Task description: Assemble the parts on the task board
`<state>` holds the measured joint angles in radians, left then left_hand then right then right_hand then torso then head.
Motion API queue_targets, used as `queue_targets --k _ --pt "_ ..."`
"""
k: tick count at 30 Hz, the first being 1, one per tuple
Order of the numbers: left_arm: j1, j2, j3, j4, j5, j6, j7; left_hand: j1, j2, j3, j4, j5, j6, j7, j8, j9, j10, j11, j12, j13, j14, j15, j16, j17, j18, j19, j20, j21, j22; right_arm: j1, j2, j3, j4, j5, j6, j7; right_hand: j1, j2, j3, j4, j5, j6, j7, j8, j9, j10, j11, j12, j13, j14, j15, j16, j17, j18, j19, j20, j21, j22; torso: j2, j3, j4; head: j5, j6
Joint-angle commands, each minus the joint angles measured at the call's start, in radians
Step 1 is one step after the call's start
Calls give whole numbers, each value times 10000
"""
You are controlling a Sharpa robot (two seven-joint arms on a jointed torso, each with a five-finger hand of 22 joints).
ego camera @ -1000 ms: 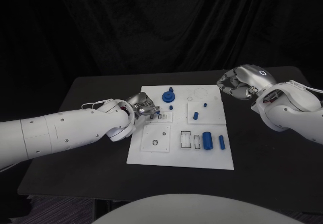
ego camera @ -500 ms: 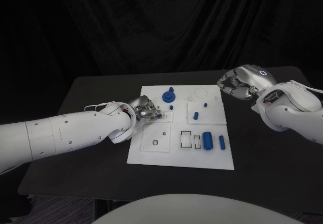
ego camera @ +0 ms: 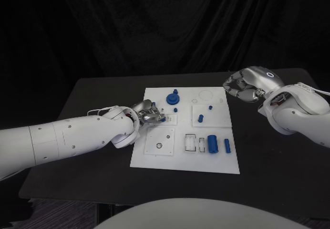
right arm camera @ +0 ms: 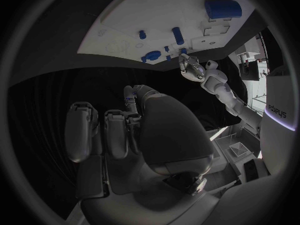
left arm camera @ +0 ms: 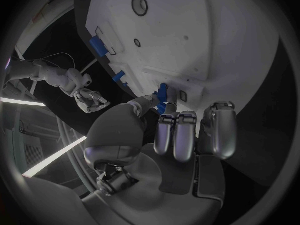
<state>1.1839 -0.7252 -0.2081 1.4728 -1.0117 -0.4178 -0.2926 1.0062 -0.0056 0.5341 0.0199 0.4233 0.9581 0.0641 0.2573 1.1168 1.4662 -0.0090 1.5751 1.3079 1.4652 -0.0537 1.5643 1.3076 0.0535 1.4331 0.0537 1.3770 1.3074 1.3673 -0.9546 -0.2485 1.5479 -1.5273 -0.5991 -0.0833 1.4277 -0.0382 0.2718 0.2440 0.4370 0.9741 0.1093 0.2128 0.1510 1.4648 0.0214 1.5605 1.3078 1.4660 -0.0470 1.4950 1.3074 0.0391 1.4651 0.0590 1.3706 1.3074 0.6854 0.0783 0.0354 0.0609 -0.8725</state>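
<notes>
The left hand (ego camera: 147, 113) pinches a small blue part (left arm camera: 162, 96) at the left edge of the task board (ego camera: 184, 160), centre of the frame, slightly lower than before. Insertion appears in progress. The right hand (ego camera: 242, 87), upper right, stays clenched, empty.

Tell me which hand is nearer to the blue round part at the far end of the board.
Left. The left hand is over the board's left side, just short of the blue round part. The right hand hangs past the task board, off its right edge.

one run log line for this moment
left robot hand: pinching small blue part over task board | right robot hand: curled, empty, beside board
</notes>
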Motion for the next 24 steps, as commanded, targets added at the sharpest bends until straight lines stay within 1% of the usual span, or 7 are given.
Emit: queue_targets --k 1,8,11,14,24 --pt "-90 34 -42 0 19 -4 251 29 107 10 50 -36 86 -120 46 -28 1046 -72 -43 2629 1056 -89 65 2632 -4 15 -28 -58 1916 -22 -25 7 18 -58 6 -166 61 -43 48 -1 -5 47 2 -35 -9 875 70 -49 2425 856 54 -51 1923 96 230 73 -32 1973 -2 10 8 -11 -1" --pt "-117 8 -42 6 19 -176 478 24 136 -1 93 -51 97 -121 57 -28 1046 -73 -43 2629 1056 -89 65 2632 -6 19 -29 -55 1919 -23 -35 7 18 -58 14 -173 61 -43 48 -1 -5 47 2 -35 -9 875 70 -49 2425 856 54 -51 1923 96 230 73 -32 1973 0 5 3 1 -1" --pt "-123 -13 -42 23 19 -370 623 25 145 -4 105 -52 102 -123 61 -28 1046 -73 -43 2629 1056 -90 65 2632 -7 22 -29 -50 1921 -23 -33 7 13 -58 13 -172 61 -43 48 -1 -5 47 2 -35 -9 875 70 -49 2425 856 54 -51 1923 96 230 73 -32 1973 2 -1 -4 5 -1" --pt "-127 -27 -42 21 19 -536 737 43 162 0 115 -28 116 -132 74 -24 1046 -78 -43 2629 1056 -91 65 2632 -10 30 -30 -42 1925 -24 -33 7 11 -58 16 -177 61 -43 48 -1 -5 47 2 -35 -9 875 70 -49 2425 856 54 -51 1923 96 230 73 -32 1973 1 3 -3 1 -1" --pt "-134 -3 -42 -91 19 -602 779 60 166 1 117 -3 126 -138 85 -20 1046 -83 -43 2629 1056 -94 65 2632 -10 32 -32 -41 1926 -25 -48 7 8 13 34 -182 61 -43 48 -1 -5 47 2 -35 -9 875 70 -49 2425 856 54 -51 1923 96 230 73 -32 1973 -2 7 2 -11 -1"
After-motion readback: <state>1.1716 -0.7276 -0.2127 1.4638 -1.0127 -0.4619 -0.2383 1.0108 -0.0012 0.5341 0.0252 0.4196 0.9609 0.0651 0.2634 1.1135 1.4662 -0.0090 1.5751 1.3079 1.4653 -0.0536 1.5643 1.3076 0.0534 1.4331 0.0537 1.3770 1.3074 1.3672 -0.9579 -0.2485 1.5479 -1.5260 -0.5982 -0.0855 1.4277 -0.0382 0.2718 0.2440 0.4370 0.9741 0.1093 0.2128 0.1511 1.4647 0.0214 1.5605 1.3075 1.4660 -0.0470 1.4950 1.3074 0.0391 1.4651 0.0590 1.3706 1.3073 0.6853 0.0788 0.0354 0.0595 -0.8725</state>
